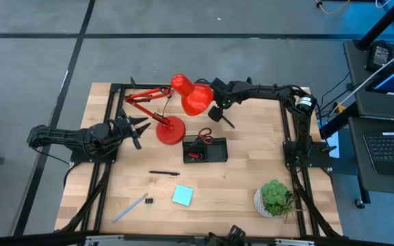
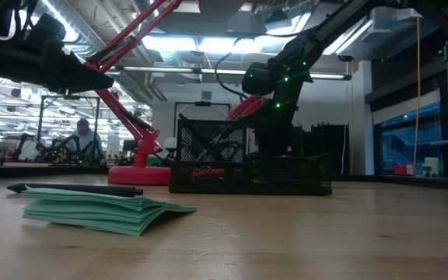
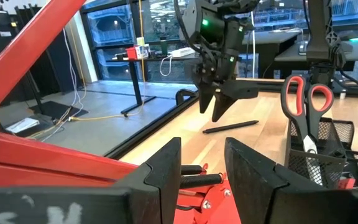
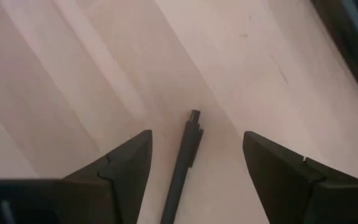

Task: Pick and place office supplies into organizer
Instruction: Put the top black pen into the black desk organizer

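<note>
From above I see my right gripper (image 1: 217, 116) hanging over the far side of the table, just beside the red lamp's (image 1: 191, 96) shade. Its fingers are spread apart, and its wrist camera shows a black pen (image 4: 182, 165) lying on the wood between them — not gripped, not touched.

The organizer (image 1: 205, 150) sits mid-table, just beside the lamp base. The red-handled scissors (image 1: 204, 136) stand upright in it, handles up, with something small and red in the tray that I can't make out.

My left gripper (image 1: 134, 128) waits at the left, close to the lamp base, fingers parted and holding nothing; through its camera I look past the lamp's arm at the right gripper.

Other supplies lie on the near side: a second black pen (image 1: 163, 173), the teal sticky-note pad (image 1: 182, 196), a light-blue pen (image 1: 130, 208) and a tiny black clip (image 1: 148, 201) — all well apart from the tray. A potted plant (image 1: 276, 197) stands at the near right corner.
</note>
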Motion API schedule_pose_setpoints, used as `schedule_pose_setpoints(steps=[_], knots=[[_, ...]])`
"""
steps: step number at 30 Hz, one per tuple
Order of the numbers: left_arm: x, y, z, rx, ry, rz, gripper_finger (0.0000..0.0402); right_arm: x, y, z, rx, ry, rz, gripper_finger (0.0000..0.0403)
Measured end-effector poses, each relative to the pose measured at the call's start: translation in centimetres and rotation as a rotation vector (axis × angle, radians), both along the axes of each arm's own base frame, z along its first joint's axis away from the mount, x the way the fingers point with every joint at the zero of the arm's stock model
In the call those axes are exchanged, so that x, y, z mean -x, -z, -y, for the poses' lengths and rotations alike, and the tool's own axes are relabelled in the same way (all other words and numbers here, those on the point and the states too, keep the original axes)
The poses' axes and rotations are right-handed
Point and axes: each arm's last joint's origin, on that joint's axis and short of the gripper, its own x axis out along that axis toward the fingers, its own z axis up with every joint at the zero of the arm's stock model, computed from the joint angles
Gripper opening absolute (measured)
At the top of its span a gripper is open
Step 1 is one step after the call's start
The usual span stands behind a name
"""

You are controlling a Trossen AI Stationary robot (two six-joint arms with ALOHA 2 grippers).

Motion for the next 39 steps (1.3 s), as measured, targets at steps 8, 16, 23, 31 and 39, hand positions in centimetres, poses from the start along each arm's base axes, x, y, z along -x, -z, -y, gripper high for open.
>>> schedule_pose_setpoints(steps=[8,16,23,31,39], knots=[[0.0,0.0,0.0,-0.013,0.0,-0.008,0.0118,0.2,2.1,0.4,-0.055,0.005,-0.063,0.0252],[0.0,0.0,0.0,-0.013,-0.003,-0.008,0.0118,-0.2,3.4,0.7,-0.051,-0.015,-0.069,0.0252],[0.0,0.0,0.0,-0.013,-0.003,-0.008,0.0118,-0.1,4.8,1.5,-0.102,-0.006,-0.076,0.0251],[0.0,0.0,0.0,-0.013,-0.004,-0.008,0.0118,0.0,4.8,1.8,-0.112,0.004,-0.086,0.0202],[0.0,0.0,0.0,-0.013,-0.004,-0.008,0.0118,-0.2,4.4,2.0,-0.106,-0.003,-0.081,0.0168]])
